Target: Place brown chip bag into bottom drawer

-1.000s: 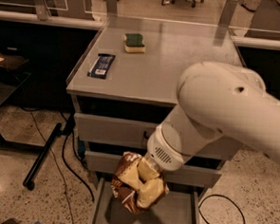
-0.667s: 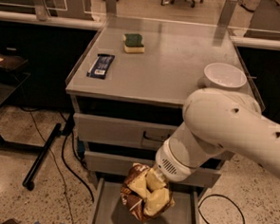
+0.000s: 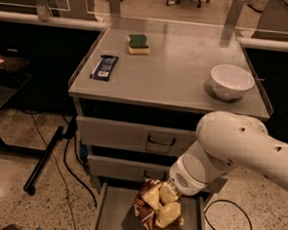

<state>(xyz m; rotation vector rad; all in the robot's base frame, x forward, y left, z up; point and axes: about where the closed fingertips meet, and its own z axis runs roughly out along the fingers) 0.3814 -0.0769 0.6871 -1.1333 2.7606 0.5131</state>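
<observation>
1. The brown chip bag hung over the open bottom drawer. It looked light, soft and crinkly, probably slippery, and best pinched at its crumpled top.
2. Its long axis ran roughly upright, lower end toward the drawer floor.
3. The end effector was clamped on the bag's upper part.

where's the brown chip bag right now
The crinkled dark brown chip bag is bottom centre of the camera view, held in the pincer over the open grey metal bottom drawer.
</observation>
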